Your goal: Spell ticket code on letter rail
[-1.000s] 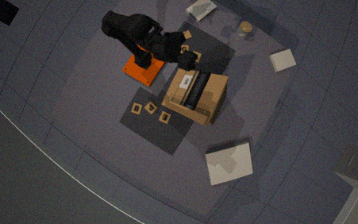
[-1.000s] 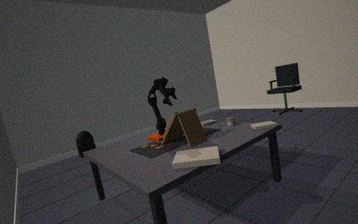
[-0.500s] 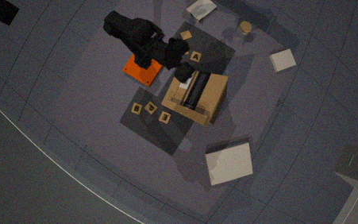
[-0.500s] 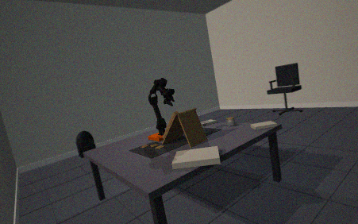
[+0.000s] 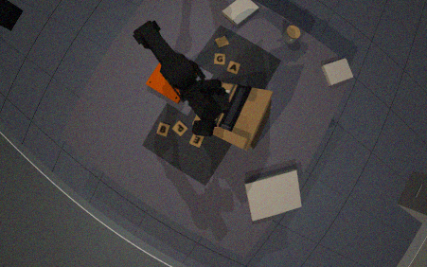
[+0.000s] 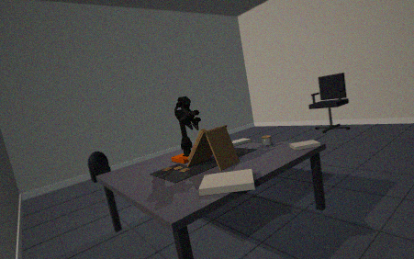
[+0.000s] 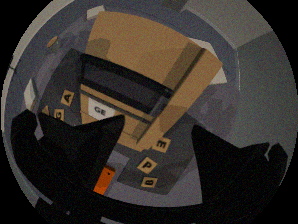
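Note:
The wooden board (image 5: 256,114) (image 6: 222,147) (image 7: 135,37) stands like a tent, with a dark band across it. The ticket (image 7: 100,110) on it reads GE. I cannot make out any tile on the board. Tiles B (image 5: 163,129) (image 7: 149,182), P (image 5: 180,128) (image 7: 147,165) and E (image 5: 196,140) (image 7: 161,144) lie on the near dark mat. Tiles G (image 5: 220,59) (image 7: 59,115), A (image 5: 233,67) (image 7: 67,97) and one unreadable tile (image 5: 222,42) lie on the other mat. My gripper (image 5: 214,109) (image 6: 196,120) (image 7: 158,124) is open and empty, above the board's ticket side near the E tile.
The orange base plate (image 5: 162,85) (image 6: 179,159) (image 7: 104,180) is beside the mats. A large pale block (image 5: 274,195) (image 6: 227,181) lies past the board. A jar (image 5: 293,34) (image 6: 266,140) and smaller pale blocks (image 5: 337,72) (image 5: 240,10) are near the table's far edges.

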{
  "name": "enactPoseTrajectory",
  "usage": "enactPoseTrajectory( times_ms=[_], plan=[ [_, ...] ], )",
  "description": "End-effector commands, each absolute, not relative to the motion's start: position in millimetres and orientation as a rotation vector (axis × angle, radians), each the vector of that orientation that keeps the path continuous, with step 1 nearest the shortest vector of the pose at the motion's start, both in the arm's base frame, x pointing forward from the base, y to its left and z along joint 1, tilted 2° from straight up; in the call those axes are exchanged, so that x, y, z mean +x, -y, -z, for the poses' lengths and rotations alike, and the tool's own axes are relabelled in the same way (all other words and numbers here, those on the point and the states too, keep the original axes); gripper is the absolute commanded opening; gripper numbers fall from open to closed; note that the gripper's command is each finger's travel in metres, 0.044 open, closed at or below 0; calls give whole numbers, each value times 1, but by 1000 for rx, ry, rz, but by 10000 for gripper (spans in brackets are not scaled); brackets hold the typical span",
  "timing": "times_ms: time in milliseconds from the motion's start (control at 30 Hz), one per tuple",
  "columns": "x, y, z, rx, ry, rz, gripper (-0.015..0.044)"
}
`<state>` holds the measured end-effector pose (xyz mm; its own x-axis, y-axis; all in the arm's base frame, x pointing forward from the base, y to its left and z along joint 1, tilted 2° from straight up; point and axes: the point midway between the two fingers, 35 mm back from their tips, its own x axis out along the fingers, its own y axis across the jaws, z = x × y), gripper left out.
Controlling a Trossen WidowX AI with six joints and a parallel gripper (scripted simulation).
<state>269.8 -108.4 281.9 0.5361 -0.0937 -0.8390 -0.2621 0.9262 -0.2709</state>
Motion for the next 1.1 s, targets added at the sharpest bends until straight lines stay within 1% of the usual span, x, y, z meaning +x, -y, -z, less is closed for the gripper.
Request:
enactPoseTrajectory(
  times_ms=[0, 200, 433, 467, 633, 767, 900, 1067],
  plan=[
    [277, 146, -253, -85, -1081, 121, 340],
    [275, 191, -204, 363, -1135, 446, 340],
    [264, 221, -163, 691, -1143, 703, 340],
    [264, 232, -166, 730, -1090, 745, 340],
    [262, 266, -140, 887, -1048, 890, 340],
    [262, 255, -115, 1009, -1096, 969, 340],
    [258, 233, -77, 1188, -1179, 1129, 340],
    [258, 232, -75, 1196, -1183, 1139, 340]
  ],
)
